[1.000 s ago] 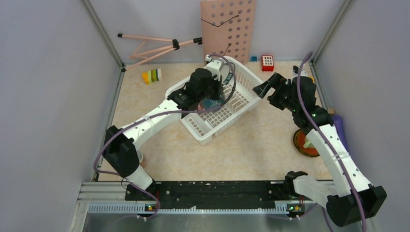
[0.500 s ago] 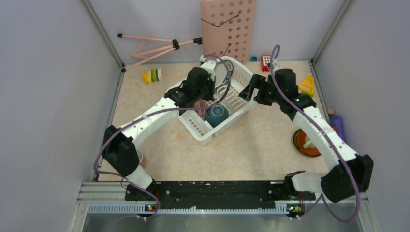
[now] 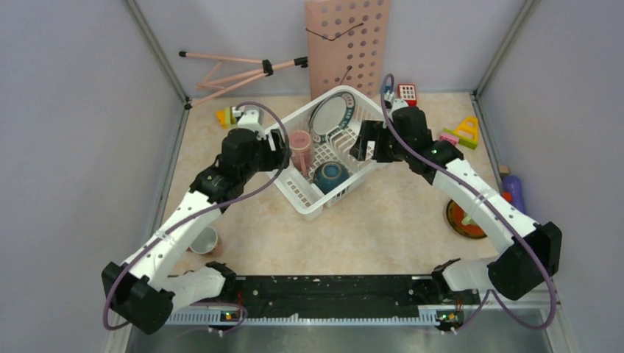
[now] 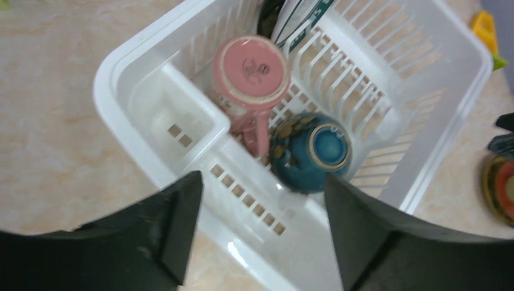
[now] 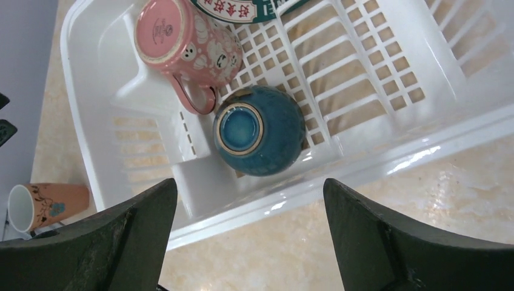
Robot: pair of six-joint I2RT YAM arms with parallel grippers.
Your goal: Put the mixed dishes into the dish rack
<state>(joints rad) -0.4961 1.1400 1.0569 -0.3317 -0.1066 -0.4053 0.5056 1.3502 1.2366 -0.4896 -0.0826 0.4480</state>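
**A:** What was the setting?

**B:** A beige marbled table (image 3: 383, 220) boxed in by grey walls, with a pink perforated board (image 3: 347, 44) leaning at the far edge.

**A:** How many dishes, going left to right?

**B:** One loose cup (image 3: 204, 240) stood upright near the table's left edge. One dish rack (image 3: 293, 193) sat skewed in the far middle and held three pieces. One pink mug (image 4: 251, 70) stood base-up and tilted at its left end. One large plate (image 3: 332, 115) stood on edge in the dividers at the far end. One blue bowl (image 5: 260, 130) lay upside down on the grid, just beside the mug's handle. By the right edge lay one small plate (image 3: 463, 217), partly hidden by the arm.

**A:** And the arms?

**B:** The left one bent up along the left side, with the left gripper (image 4: 260, 182) pointing over the rack's left corner. Its fingers were spread, with nothing in them. Mug and bowl showed below, between the fingers and clear of them. The right arm arched in from the near right corner. The right gripper (image 5: 250, 188) hung above the rack's right rim, its fingers wide apart and empty. The bowl lay framed between them, not touching.
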